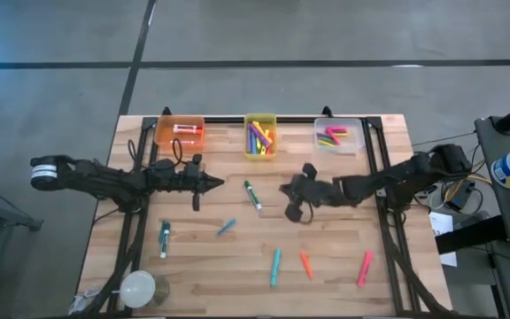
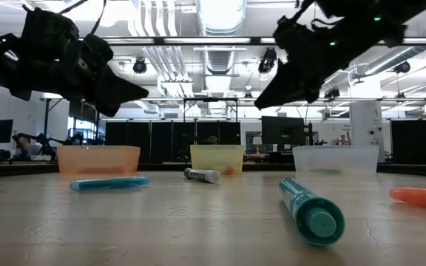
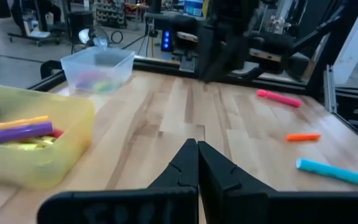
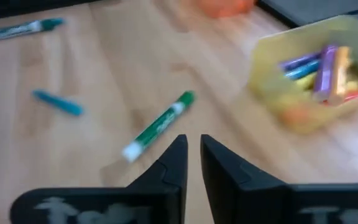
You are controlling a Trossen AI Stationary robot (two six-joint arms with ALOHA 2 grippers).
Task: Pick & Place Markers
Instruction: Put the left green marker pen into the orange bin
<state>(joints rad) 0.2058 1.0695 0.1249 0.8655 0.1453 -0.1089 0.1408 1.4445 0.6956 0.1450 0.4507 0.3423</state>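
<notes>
A: Right gripper (image 4: 193,155) empty, fingers nearly together, above the table. Green marker (image 4: 159,126) lies just ahead, mid-table.
B: Reopen wider, straddle its middle crosswise. Left gripper (image 3: 197,163) clenched, idle.

Orange marker (image 2: 420,197) cut off by low view's edge. Clear bin (image 1: 337,136) contents too small to count from above, smeared in left wrist view. Right wrist view blurred throughout; markers in yellow bin (image 4: 316,74) indistinct.
</notes>
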